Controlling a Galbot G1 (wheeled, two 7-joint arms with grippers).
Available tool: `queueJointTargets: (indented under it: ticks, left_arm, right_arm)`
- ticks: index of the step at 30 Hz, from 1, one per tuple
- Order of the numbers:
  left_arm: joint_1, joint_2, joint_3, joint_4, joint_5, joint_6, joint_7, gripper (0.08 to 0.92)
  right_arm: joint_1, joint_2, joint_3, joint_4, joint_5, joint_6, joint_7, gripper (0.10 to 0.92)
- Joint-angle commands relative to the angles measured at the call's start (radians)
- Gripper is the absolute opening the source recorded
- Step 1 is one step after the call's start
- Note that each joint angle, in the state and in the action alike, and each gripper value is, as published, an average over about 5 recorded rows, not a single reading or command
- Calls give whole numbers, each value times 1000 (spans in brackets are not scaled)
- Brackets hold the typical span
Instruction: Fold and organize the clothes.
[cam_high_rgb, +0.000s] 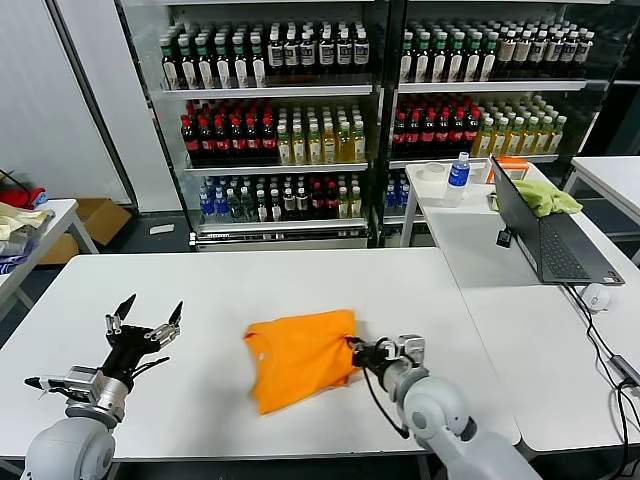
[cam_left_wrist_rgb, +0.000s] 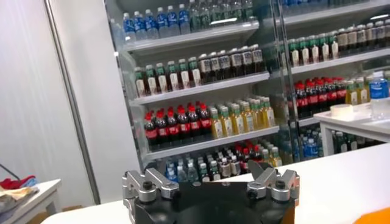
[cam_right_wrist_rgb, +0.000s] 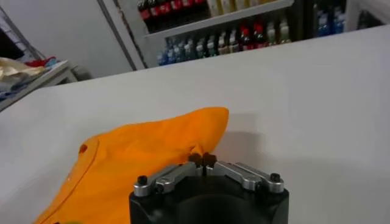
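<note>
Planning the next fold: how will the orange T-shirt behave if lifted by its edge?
The orange T-shirt looks limp and wrinkled, so it would probably sag. The right end effector is shut on one edge only, so the rest would likely drag.

Your head camera looks forward and down over the counter (cam_high_rgb: 200, 290) toward the drink shelves (cam_high_rgb: 280, 120). Your left wrist camera sits low behind its gripper (cam_left_wrist_rgb: 210, 182), facing those same shelves. Your right wrist camera sits close above the counter behind its gripper (cam_right_wrist_rgb: 204, 160), sharing the orange T-shirt (cam_right_wrist_rgb: 134, 158) with the head view.
</note>
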Motion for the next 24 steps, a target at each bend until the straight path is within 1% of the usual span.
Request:
queueJointTargets:
  ticks: [1, 7, 10, 14, 16, 19, 21, 24]
  left_arm:
    - [-12, -3, 22, 24, 30, -59, 13, 823]
    - [-29, -8, 41, 38, 59, -100, 42, 823]
    - [-35, -6, 40, 42, 58, -117, 58, 823]
    - [-35, -9, 53, 40, 68, -129, 67, 823]
    - [-37, -14, 68, 37, 77, -125, 66, 823]
    - [-43, -20, 85, 27, 79, -111, 66, 823]
    - [-49, -19, 88, 19, 76, -101, 68, 823]
    - [-58, -15, 91, 18, 76, -100, 74, 823]
  right_arm:
    - [-187, -47, 176, 62, -91, 3, -61, 106]
    - [-248, -10, 190, 89, -106, 16, -57, 106]
    - [-253, 2, 203, 99, -168, 9, -59, 106]
    - [-293, -16, 286, 185, -204, 0, -99, 119]
    - [-336, -34, 355, 239, -201, 0, -120, 155]
    - [-400, -57, 472, 303, -195, 0, -140, 241]
    - [-421, -66, 545, 321, -191, 1, -148, 301]
    - [-404, -71, 604, 298, -201, 18, -155, 388]
